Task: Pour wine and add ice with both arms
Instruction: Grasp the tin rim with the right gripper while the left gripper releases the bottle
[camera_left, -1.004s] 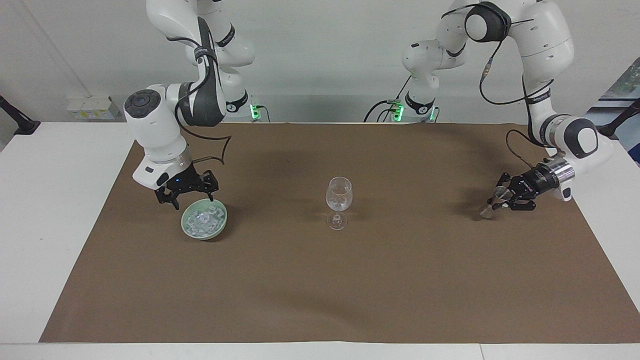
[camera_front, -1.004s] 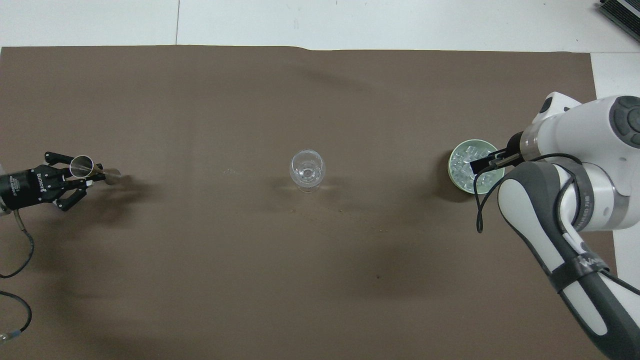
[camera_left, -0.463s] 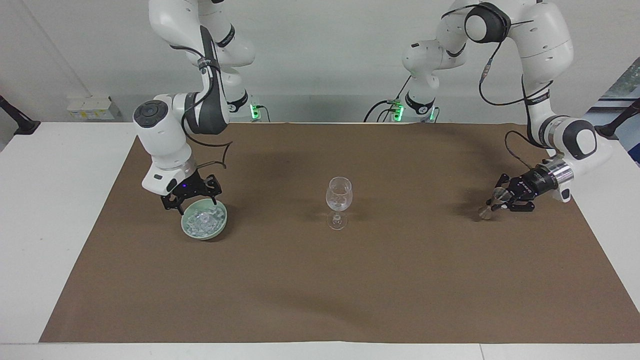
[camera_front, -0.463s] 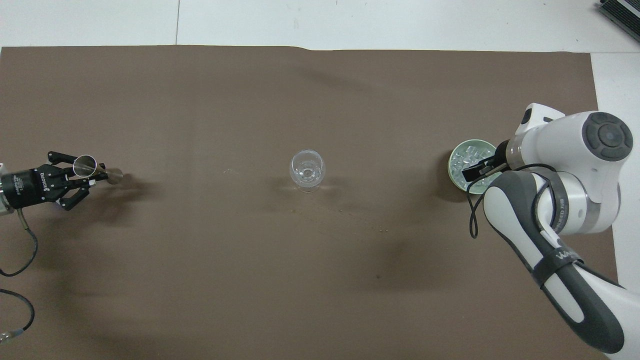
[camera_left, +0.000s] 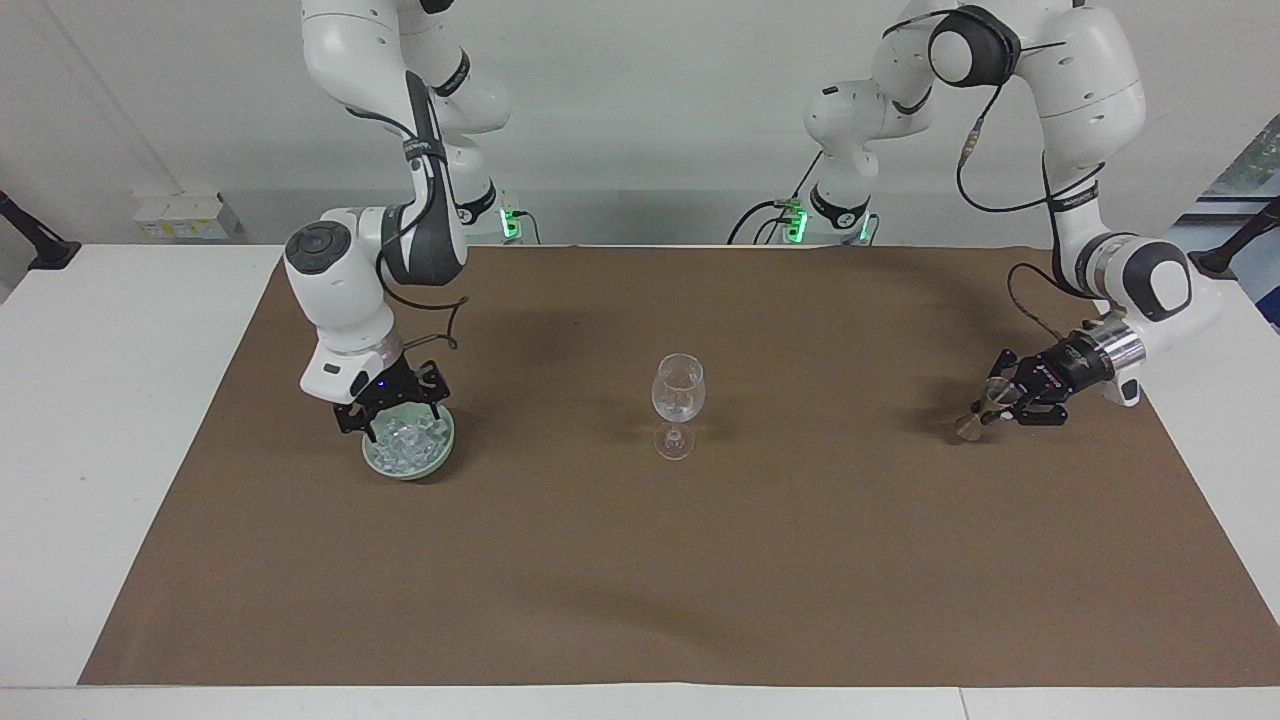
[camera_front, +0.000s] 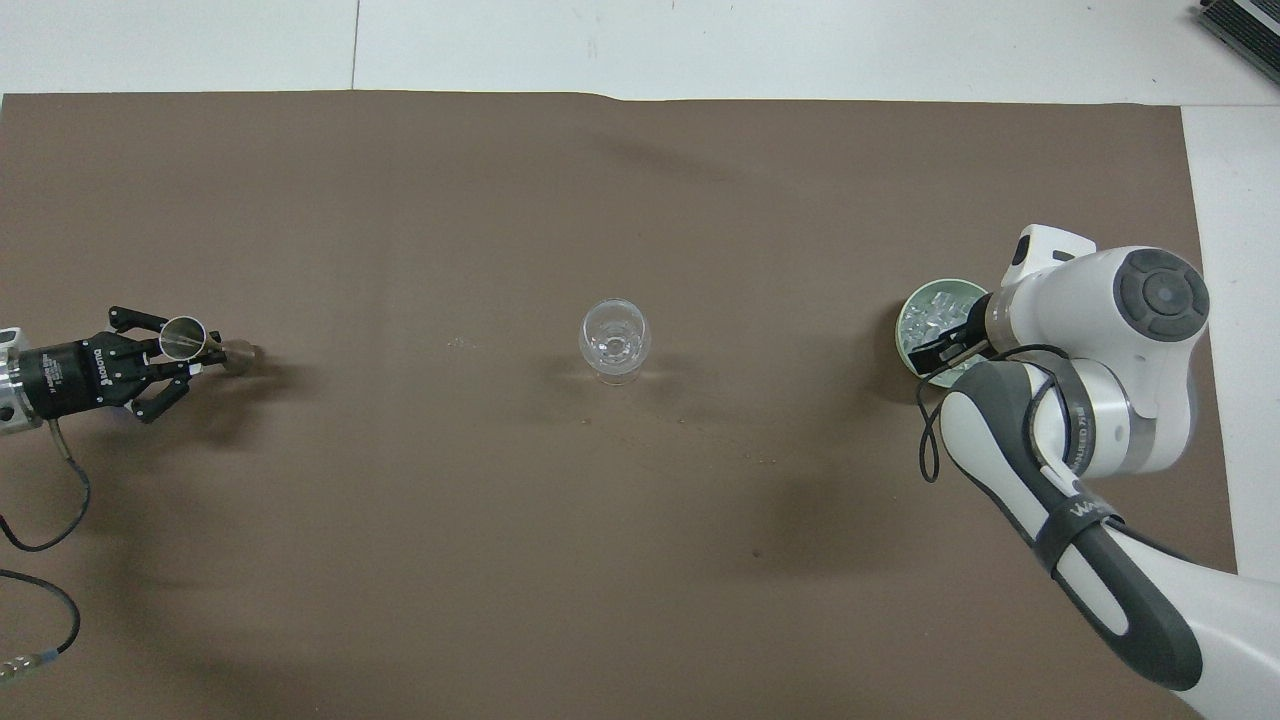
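Observation:
A pale green bowl (camera_left: 406, 469) of ice (camera_left: 402, 446) stands toward the right arm's end of the table. My right gripper (camera_left: 397, 416) is open and low over the ice, its fingertips at about rim height; I cannot tell whether they touch the ice. In the overhead view the right gripper (camera_front: 950, 345) covers part of the bowl (camera_front: 906, 322) and ice (camera_front: 925, 315). A clear stemmed glass (camera_left: 677, 396) (camera_front: 614, 340) stands upright mid-table. My left gripper (camera_left: 1008, 398) (camera_front: 165, 352) is shut on a small metal jigger (camera_left: 984, 407) (camera_front: 186, 337), held tilted just above the mat.
A brown mat (camera_left: 640, 560) covers most of the white table (camera_left: 110, 420). A loose black cable (camera_front: 45, 525) trails from the left wrist over the mat's near corner. A power strip (camera_left: 180, 215) lies at the table's robot-side edge.
My right gripper has come down low over the ice. My left gripper has shifted the jigger a little toward mid-table.

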